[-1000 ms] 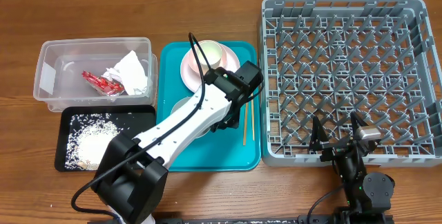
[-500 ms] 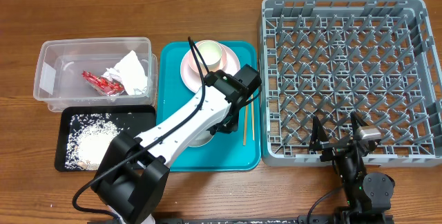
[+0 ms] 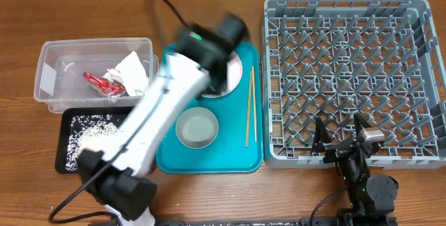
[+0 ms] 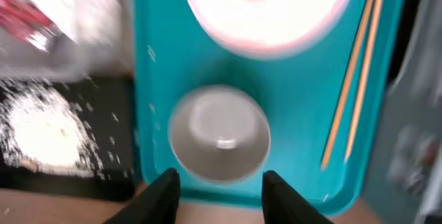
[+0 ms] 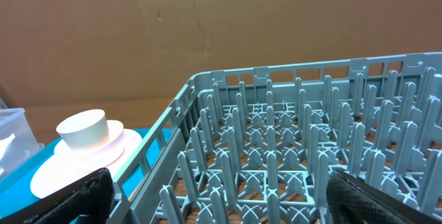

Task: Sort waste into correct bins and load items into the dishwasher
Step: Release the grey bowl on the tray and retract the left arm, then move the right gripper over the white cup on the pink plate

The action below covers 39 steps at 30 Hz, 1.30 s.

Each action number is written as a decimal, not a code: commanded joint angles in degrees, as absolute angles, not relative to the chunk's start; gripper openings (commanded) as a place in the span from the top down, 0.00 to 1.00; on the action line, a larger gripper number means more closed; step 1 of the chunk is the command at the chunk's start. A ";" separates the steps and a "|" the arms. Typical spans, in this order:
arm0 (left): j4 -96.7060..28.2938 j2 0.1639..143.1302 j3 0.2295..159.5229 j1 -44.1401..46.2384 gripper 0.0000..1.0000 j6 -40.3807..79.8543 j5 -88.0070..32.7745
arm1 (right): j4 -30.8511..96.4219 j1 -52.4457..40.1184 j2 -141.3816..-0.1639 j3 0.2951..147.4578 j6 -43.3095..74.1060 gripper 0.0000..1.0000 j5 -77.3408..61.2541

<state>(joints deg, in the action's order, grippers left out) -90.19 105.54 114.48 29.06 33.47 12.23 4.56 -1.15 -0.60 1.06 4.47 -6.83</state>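
A pale whitish bowl (image 3: 196,127) (image 4: 219,133) sits upright on the teal tray (image 3: 237,157), with nothing in it. My left gripper (image 4: 221,195) hangs high above it, open, nothing between its fingers. In the overhead view the left arm (image 3: 188,65) is blurred and covers most of the pink plate (image 3: 234,72) (image 4: 266,6). Two chopsticks (image 3: 249,107) (image 4: 353,79) lie along the tray's right side. The napkin (image 3: 131,71) and red wrapper (image 3: 103,83) lie in the clear tub (image 3: 49,51); rice (image 3: 87,137) lies in the black tray (image 3: 64,157). My right gripper (image 3: 341,139) (image 5: 238,200) stands open at the grey dish rack's (image 3: 348,17) front edge.
In the right wrist view a cream cup (image 5: 83,128) stands on the pink plate (image 5: 65,172), left of the rack wall (image 5: 176,124). A brown cardboard wall (image 5: 207,23) stands behind the table. Bare wood (image 3: 209,194) runs along the front edge.
My left gripper has opened and left the pale bowl on the teal tray. The left arm has swung up and away toward the tray's far end. The right arm has not moved.
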 commanded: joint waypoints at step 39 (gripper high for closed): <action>-96.36 105.01 126.15 -5.61 0.00 31.73 1.67 | 3.79 -0.99 -0.19 0.45 11.94 0.00 -10.39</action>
<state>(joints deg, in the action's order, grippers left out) -96.25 105.51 126.37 -5.67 32.45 2.11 4.25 -1.15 -0.62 1.06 7.57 -9.26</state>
